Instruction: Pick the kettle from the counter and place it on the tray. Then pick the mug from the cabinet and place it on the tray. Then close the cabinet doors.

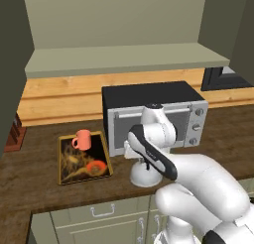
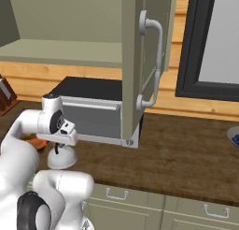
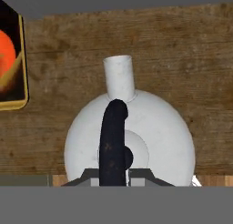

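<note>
The silvery-white kettle point(image 1: 145, 176) stands on the dark wood counter point(image 1: 44, 193), in front of the microwave and right of the tray point(image 1: 84, 177). In the hand view I look straight down on the kettle point(image 3: 159, 136), spout pointing up, and my gripper point(image 3: 113, 176) is shut on its black arched handle point(image 3: 113, 136). The arm covers the gripper in the left base view; in the right base view the hand hangs just over the kettle point(image 2: 61, 159). The salmon-orange mug point(image 1: 83, 139) stands on the tray's far end. The cabinet shelf point(image 1: 124, 57) lies above, and one cabinet door point(image 2: 135, 61) stands swung open.
A silver and black microwave point(image 1: 154, 114) stands right behind the kettle. The open door's lower corner hangs well above the counter, overlapping the microwave's right end in the right base view. A knife block point(image 1: 15, 134) sits at far left, and a whitish-grey bowl with blue things in it at far right. Green drawer fronts point(image 1: 104, 218) run below.
</note>
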### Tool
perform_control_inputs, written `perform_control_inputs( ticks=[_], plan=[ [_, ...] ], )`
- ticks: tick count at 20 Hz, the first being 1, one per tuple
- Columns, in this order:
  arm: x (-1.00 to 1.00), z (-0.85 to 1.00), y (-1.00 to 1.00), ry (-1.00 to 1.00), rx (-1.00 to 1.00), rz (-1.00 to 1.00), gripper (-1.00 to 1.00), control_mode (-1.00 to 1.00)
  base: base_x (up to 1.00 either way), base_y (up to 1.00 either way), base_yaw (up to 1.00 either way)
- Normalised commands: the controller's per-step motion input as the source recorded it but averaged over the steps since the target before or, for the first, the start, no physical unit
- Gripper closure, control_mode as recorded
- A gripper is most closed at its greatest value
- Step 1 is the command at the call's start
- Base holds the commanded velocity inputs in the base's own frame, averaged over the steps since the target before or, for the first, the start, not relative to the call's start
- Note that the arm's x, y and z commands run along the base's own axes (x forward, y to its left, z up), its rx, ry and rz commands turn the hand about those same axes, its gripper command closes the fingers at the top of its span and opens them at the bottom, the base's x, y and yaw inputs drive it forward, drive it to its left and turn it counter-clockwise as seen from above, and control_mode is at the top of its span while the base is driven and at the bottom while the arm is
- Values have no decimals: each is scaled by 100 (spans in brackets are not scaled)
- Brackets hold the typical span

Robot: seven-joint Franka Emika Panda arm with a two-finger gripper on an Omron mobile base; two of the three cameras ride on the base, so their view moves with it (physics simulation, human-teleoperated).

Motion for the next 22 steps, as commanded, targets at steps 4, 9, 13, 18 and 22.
perform_control_inputs(
  ticks=[4,9,13,18,22],
  plan=[
    [-22,17,76,0,0,4,100,-100,0,0,0],
    [-3,18,78,-1,0,5,100,-100,0,0,0],
    [2,20,78,-2,0,1,100,-100,0,0,0],
    [21,31,62,0,-1,0,100,-100,0,0,0],
    [40,19,48,0,-2,0,100,-100,0,0,0]
  ],
)
